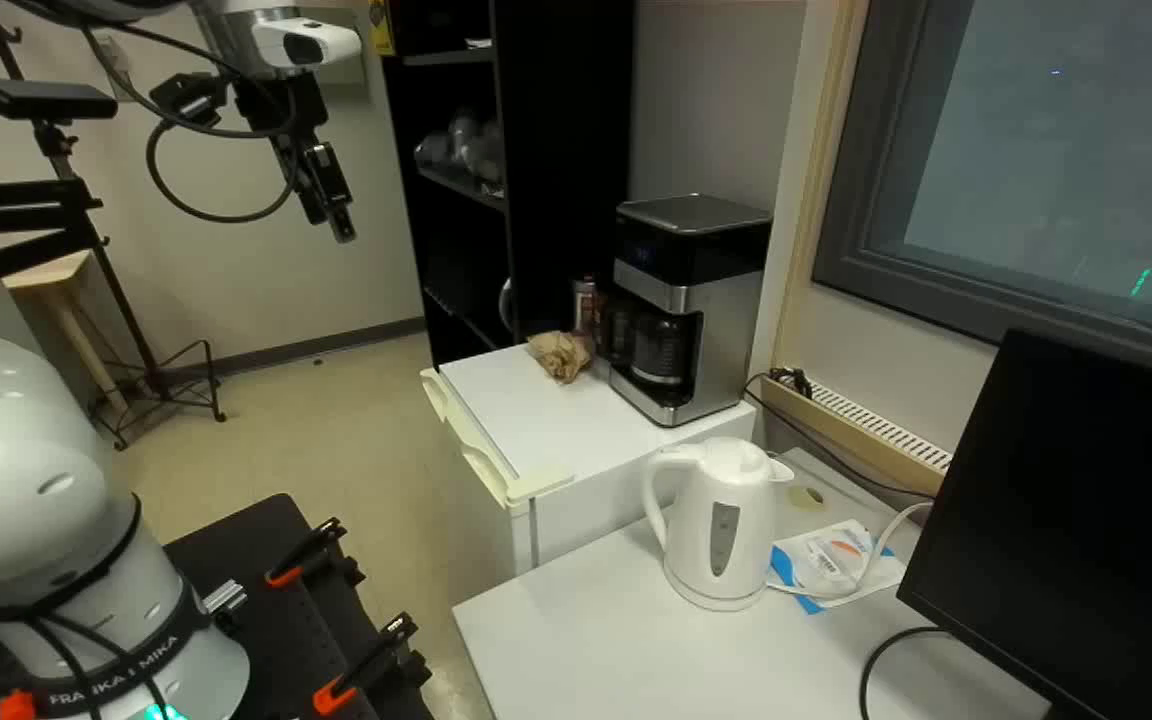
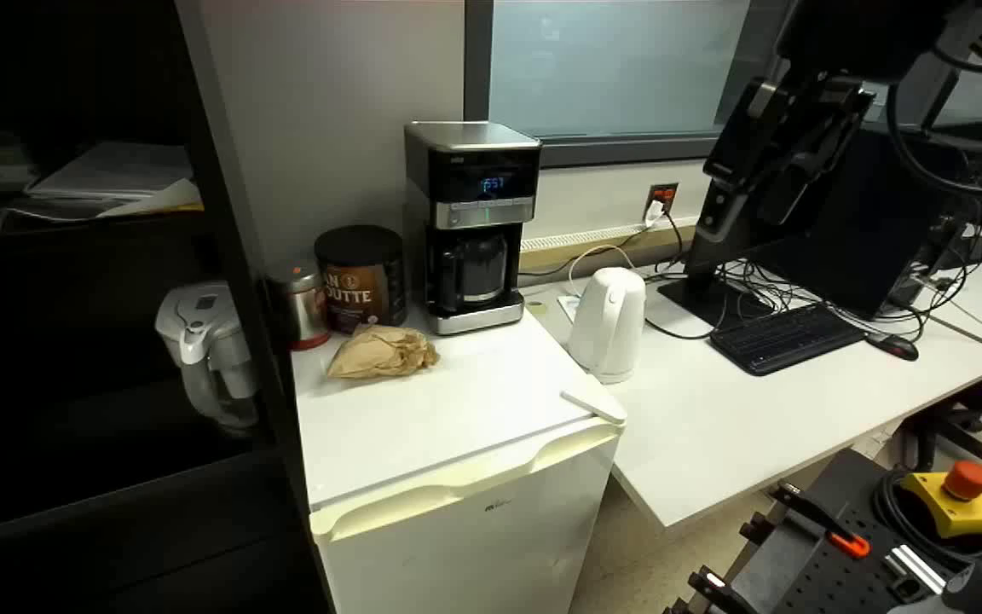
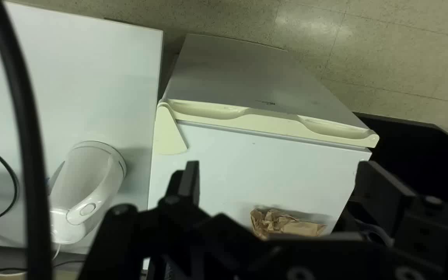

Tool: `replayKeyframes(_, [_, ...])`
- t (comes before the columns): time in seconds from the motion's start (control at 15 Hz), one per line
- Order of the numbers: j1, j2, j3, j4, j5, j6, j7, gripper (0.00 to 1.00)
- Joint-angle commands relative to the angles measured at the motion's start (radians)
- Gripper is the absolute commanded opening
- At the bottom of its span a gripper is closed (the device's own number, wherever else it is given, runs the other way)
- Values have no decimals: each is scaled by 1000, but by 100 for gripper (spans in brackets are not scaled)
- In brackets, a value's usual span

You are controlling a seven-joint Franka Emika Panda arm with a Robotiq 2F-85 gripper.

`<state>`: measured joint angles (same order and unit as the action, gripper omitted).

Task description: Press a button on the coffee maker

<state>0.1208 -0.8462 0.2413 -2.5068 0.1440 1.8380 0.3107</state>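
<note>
In an exterior view, the claw (image 1: 332,224) hangs at upper left, aimed downward. The coffee maker (image 1: 708,300) stands upright, long axis vertical, on a small white fridge (image 1: 551,430). It lies to the right of the claw in the picture, lower and well apart. The spacing of the claw's tips cannot be judged from here.

In an exterior view, the coffee maker presents its front: lit display (image 2: 491,183) above, silver button strip (image 2: 482,213) directly below. The claw is at upper right, aimed down and to the left. In picture terms, the white kettle (image 2: 615,324) on the tabletop (image 2: 713,435) falls between the two.

In the wrist view, the fingers (image 3: 193,181) are spread wide and grip nothing; the paper bag (image 3: 280,223) lies beyond them on the fridge. The coffee maker cannot be identified here. Judged requirement: traverse toward the button strip, then press along a roughly horizontal line. A downward-aimed claw likely needs reorienting, and bringing the fingers together should give a firmer contact.
</note>
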Motion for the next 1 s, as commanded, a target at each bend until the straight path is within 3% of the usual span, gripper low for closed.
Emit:
replayKeyframes(0.0, [-4,0,2,3,2,-3,-3,100])
replayKeyframes(0.53, [-4,0,2,3,2,-3,-3,100])
replayKeyframes(0.93, [-44,121,3,21,-55,35,-17,100])
